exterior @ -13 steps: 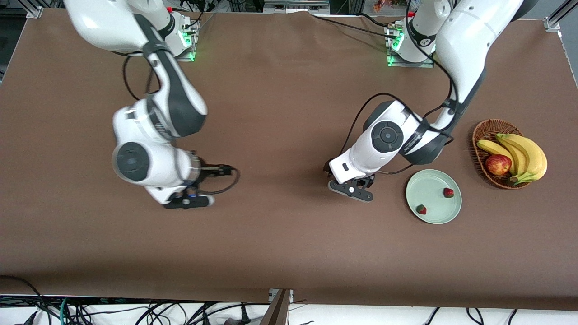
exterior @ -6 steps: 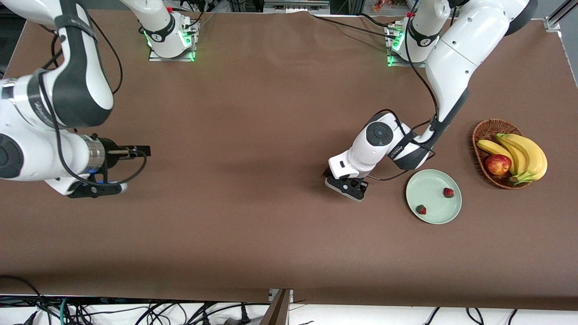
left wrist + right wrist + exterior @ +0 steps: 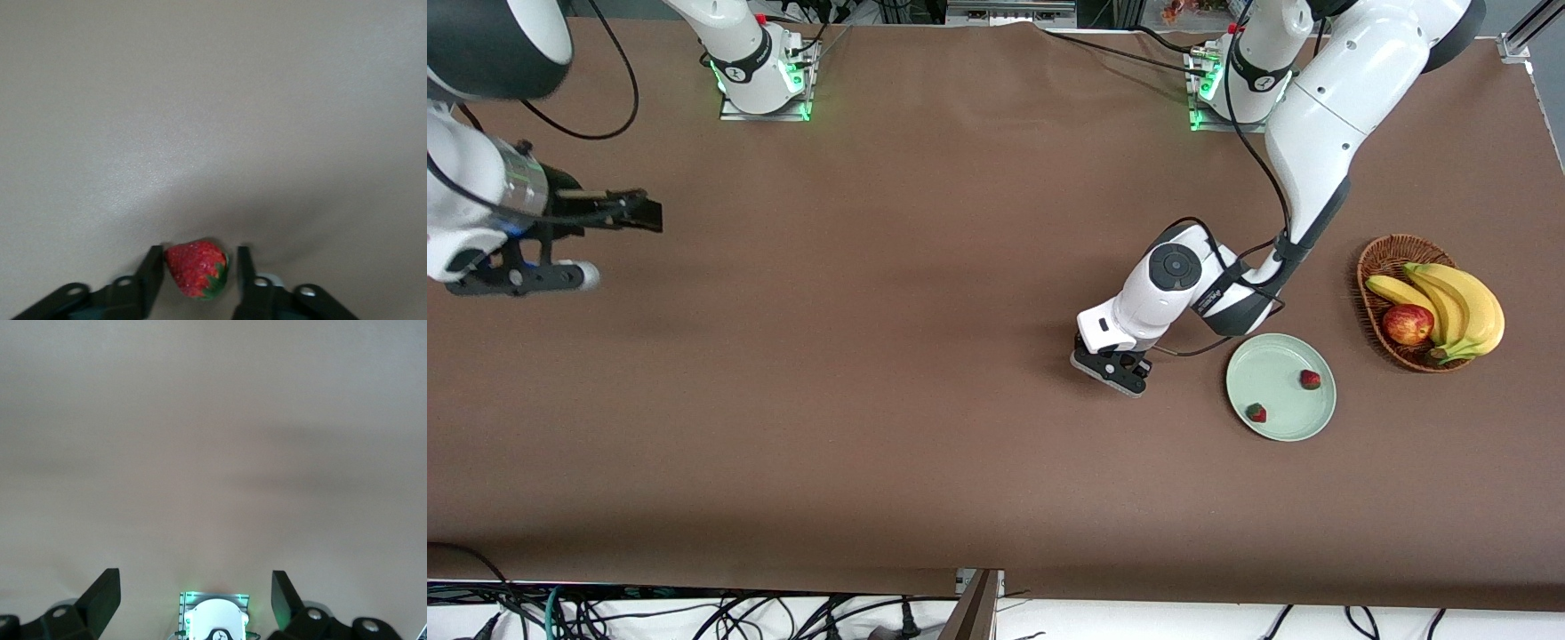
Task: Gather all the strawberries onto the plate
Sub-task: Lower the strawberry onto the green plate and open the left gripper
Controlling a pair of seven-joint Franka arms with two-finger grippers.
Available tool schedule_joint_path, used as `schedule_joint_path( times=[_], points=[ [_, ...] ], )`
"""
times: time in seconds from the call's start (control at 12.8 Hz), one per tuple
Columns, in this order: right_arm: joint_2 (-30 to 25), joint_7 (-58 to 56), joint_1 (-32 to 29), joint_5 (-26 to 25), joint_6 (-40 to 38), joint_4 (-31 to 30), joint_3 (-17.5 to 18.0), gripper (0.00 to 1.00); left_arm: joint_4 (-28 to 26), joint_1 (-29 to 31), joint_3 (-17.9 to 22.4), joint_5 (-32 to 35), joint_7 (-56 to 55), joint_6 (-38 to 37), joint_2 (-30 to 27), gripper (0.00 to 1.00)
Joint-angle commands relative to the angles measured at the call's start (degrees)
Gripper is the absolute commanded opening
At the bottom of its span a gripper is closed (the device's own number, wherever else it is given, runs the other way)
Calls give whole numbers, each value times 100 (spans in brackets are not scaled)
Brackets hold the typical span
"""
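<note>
The left gripper (image 3: 1110, 372) is set low on the table (image 3: 925, 427), just beside the plate (image 3: 1280, 387) toward the right arm's end. In the left wrist view its fingers (image 3: 152, 272) are drawn in close on either side of the third strawberry (image 3: 196, 269); one finger is seen touching the berry, a thin gap may remain at the other, so a firm hold cannot be confirmed. The berry appears to be still on the table surface, not lifted. The grip is placed across the berry's body, likely so the soft fruit is pinched at its widest part.

Two strawberries are already lying in the plate, one (image 3: 1310, 380) toward the basket (image 3: 1383, 253), one (image 3: 1256, 412) nearer the front camera. So the last berry is just being gripped, with only a short carry to the plate left.

The basket with bananas (image 3: 1458, 307) and an apple (image 3: 1408, 324) is left untouched beside the plate.

The right gripper (image 3: 543, 240) is held up over bare table at the right arm's end, fingers (image 3: 100, 597) spread wide, nothing between them; this arm is still moving out of the way.
</note>
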Motion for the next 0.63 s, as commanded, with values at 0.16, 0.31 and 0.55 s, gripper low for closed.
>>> schedule_joint_path(
  times=[0.16, 0.31, 0.55],
  points=[
    [-996, -12, -340, -72, 327, -563, 97, 100, -95, 433, -136, 187, 13, -129, -366, 0],
    [-1164, -56, -357, -72, 265, -598, 106, 100, -218, 880, -389, 125, 13, -611, -727, 0],
    [-1104, -47, -357, -28, 54, -563, 97, 100, -131, 1680, -1057, 116, 214, -2147, -957, 0]
  ],
)
